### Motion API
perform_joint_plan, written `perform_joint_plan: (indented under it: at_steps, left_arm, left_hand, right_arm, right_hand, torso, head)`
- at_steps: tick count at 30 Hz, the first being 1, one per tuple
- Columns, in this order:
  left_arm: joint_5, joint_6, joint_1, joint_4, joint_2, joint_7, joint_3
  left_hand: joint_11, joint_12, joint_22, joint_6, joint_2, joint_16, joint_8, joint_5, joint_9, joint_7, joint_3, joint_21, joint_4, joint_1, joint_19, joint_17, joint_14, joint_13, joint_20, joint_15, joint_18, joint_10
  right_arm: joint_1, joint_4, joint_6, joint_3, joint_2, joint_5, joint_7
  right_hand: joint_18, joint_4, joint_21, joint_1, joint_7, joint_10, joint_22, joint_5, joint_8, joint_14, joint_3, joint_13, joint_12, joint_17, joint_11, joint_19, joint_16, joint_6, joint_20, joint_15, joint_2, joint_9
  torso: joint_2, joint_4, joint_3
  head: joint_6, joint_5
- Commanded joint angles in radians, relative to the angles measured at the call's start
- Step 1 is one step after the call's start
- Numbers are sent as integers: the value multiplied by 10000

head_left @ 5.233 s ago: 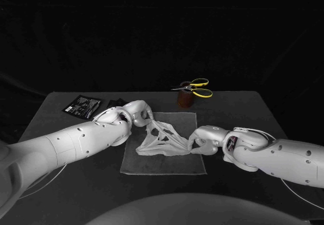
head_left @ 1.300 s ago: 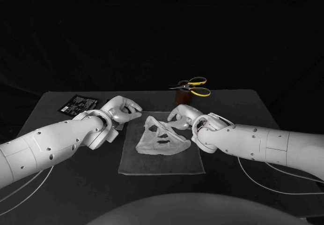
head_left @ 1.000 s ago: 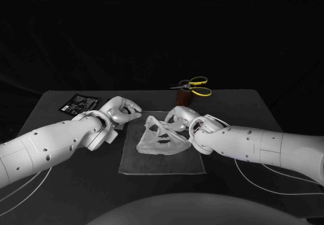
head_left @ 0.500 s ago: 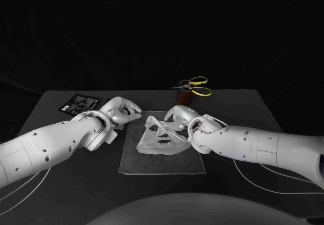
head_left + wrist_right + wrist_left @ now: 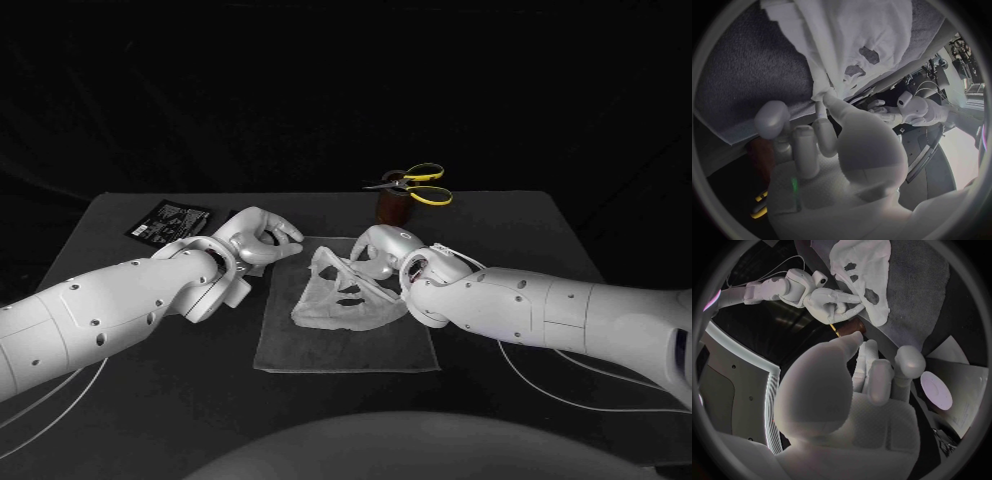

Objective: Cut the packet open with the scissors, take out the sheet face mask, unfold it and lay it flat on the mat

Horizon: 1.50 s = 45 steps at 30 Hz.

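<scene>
A black table (image 5: 577, 260) stands against a dark backdrop, with a grey mat (image 5: 346, 352) at its middle.

In the head view, the sheet face mask (image 5: 343, 298) lies on the far half of the mat, opened out with its eye and mouth holes showing. Its near part looks flat, while its far edge is gathered and lifted. The packet (image 5: 173, 222) lies at the table's far left corner, well apart from the mat. The scissors (image 5: 418, 186) stand in a brown holder (image 5: 391, 212) beyond the mat's far edge. The left hand (image 5: 257, 238) hovers at the mat's far left corner, just beside the mask. The right hand (image 5: 378, 248) is at the mask's far right edge.

In the left wrist view, the left hand's fingers are loosely extended and hold nothing. Across from it, the right hand's fingers meet the mask's raised edge.

In the right wrist view, the right hand's fingertips (image 5: 820, 102) seem to pinch a bunched fold of the mask's edge, though the contact is small and partly hidden by the thumb. Below it, the mask spreads over the mat.

As for progress, the cutting and the removal appear finished, and the unfolding is mostly done. What looks to be left is smoothing the lifted far edge down onto the mat and letting go.
</scene>
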Motion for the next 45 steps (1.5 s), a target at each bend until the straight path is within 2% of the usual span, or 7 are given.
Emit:
perform_joint_plan:
  at_steps: [1,9,19,23,29,33,45]
  left_arm:
    - [-212,202,12,42,44,-5,9]
    - [-1378,392,11,73,136,-20,8]
    - [-1784,525,10,89,190,-77,7]
    - [-1923,692,10,102,211,-112,7]
    - [-2499,1207,8,56,323,-330,5]
    - [-2905,1476,-1,-67,465,-513,1]
    - [-3454,1826,-24,-693,989,-829,-11]
  left_hand:
    - [12,46,5,31,-74,-29,47,22,16,-12,79,-4,-8,-25,-6,13,1,14,-42,-31,168,69]
    - [-23,124,-6,123,-133,-24,146,21,51,-49,50,-15,-9,-112,-5,22,10,43,-62,-57,168,62]
    - [-30,137,25,124,-143,6,154,21,54,-55,43,13,-9,-126,21,115,51,47,-66,-62,159,65]
    - [-74,195,45,199,-96,29,225,22,77,-96,75,32,-22,-125,43,163,78,65,-87,-94,153,95]
    - [-166,245,112,263,-30,79,270,21,75,-153,129,94,1,-202,106,282,138,66,-145,-172,134,160]
    - [-165,353,343,-150,-82,248,-38,22,-104,-94,144,308,15,-300,303,734,340,107,-191,-190,65,239]
    - [-205,962,920,-621,-96,590,-575,22,-429,-78,98,865,13,-426,769,1633,740,490,-224,-218,-85,267]
  right_arm:
    - [-15,-33,274,6,28,-459,6]
    - [-44,-80,158,6,50,-784,-121]
    - [-53,-162,-572,8,67,-840,-40]
    - [-53,-147,-874,14,58,-626,136]
    - [-50,-85,-1086,51,13,-360,272]
    - [-48,-82,-1102,82,-31,-220,272]
    - [-26,-208,-787,132,-75,-51,113]
  right_hand:
    - [44,-51,48,86,-22,11,1152,-45,100,720,36,132,23,1147,-86,11,58,120,-68,-81,-18,29]
    - [26,-101,158,151,-115,53,1177,-45,232,726,100,166,51,1173,-167,45,70,301,-125,-148,47,83]
    - [-52,-57,635,350,-296,455,1287,-56,516,778,514,693,548,1385,-328,208,177,478,-261,-291,693,243]
    - [-79,-30,794,347,-309,600,1324,-56,618,801,639,895,738,1483,-347,264,227,453,-290,-313,824,320]
    - [-92,-61,870,340,-327,684,1341,-56,739,811,743,1012,843,1520,-365,290,247,454,-312,-329,827,404]
    - [-90,-90,863,328,-332,690,1338,-57,790,808,774,1017,841,1510,-370,288,243,438,-320,-335,785,442]
    - [-82,-168,809,288,-352,668,1323,-57,914,803,795,977,781,1489,-385,268,234,383,-334,-347,646,536]
  torso:
    - [-4,-7,-12]
    - [-8,-10,-1]
    - [4,-4,3]
    - [0,-10,1]
    - [3,-13,-2]
    - [-4,-14,-8]
    - [-4,-15,-7]
  head:
    - [0,2]
    - [0,6]
    - [0,-16]
    - [0,-22]
    - [0,-26]
    - [0,-23]
    - [0,-20]
